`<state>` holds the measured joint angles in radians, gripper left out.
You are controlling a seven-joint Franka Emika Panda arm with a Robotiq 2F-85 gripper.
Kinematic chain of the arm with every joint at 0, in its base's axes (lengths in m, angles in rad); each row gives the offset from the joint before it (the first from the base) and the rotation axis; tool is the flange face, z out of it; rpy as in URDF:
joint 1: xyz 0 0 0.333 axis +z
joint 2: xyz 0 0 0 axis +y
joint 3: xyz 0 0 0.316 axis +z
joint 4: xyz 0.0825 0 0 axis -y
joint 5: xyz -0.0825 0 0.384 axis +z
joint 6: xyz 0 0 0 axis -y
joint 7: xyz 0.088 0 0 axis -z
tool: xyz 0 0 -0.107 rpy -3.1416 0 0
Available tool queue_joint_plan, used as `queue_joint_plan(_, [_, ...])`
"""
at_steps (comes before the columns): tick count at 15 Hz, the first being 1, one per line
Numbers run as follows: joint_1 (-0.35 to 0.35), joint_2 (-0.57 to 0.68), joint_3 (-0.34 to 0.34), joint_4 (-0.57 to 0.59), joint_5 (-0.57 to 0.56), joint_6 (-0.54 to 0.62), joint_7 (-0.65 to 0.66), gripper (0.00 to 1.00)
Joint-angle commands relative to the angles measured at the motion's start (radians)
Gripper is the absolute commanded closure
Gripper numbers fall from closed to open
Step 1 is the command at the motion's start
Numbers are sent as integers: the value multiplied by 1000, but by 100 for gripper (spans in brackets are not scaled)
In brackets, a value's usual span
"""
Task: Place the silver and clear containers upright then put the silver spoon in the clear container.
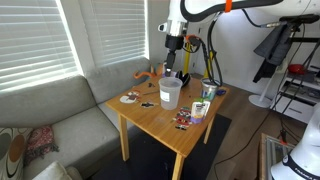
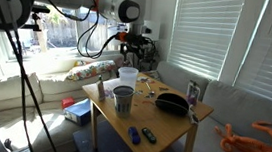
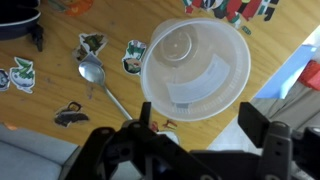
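The clear container [image 3: 195,62] stands upright on the wooden table, mouth up; it shows in both exterior views [image 1: 170,93] [image 2: 127,77]. The silver container [image 2: 123,100] stands upright next to it. The silver spoon [image 3: 100,80] lies flat on the table beside the clear container, among stickers. My gripper [image 3: 200,125] is open and empty, hovering above the clear container's near edge with its fingers spread wide. It also shows in both exterior views [image 1: 172,50] [image 2: 139,46], clear of the table.
A black open case and a colourful food pouch sit on the table [image 1: 160,118]. Stickers [image 3: 135,55] lie scattered on it. A grey sofa [image 1: 60,110] borders the table, with an orange toy [image 2: 261,138] on it.
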<state>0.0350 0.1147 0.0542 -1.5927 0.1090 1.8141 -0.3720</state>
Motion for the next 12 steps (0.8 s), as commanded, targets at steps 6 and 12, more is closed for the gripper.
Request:
queue_joint_plan(6, [-17,-24,-9,5,6,33,1,0])
queue_joint_plan(12, [-16,-20,-7,5,5,33,1,0])
